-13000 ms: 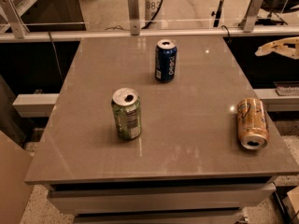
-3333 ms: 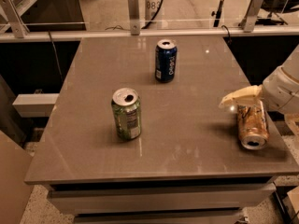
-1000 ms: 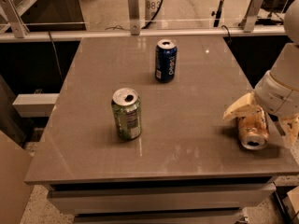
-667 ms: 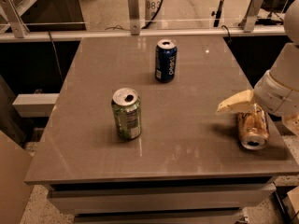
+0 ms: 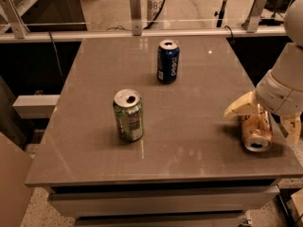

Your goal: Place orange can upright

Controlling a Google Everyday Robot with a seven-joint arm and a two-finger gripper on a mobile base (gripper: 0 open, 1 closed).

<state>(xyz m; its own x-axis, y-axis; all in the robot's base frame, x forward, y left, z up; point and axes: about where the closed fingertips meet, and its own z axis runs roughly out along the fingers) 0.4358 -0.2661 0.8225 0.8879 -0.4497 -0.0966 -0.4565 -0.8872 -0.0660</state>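
The orange can (image 5: 256, 133) lies on its side near the right front edge of the grey table (image 5: 189, 112), its silver top facing the front. My gripper (image 5: 266, 120) is right over it, coming in from the right on the white arm (image 5: 286, 86). Its cream fingers (image 5: 240, 108) are spread, one on each side of the can, and the jaws are open. The far end of the can is hidden under the gripper.
A green can (image 5: 128, 115) stands upright at the middle left of the table. A dark blue can (image 5: 168, 61) stands upright further back. A rail with metal posts (image 5: 135, 6) runs behind the table. The table's right edge is close to the orange can.
The arm came in from the right and lowered over the lying orange can. In the last second the fingers shifted slightly around it. The can has not moved.
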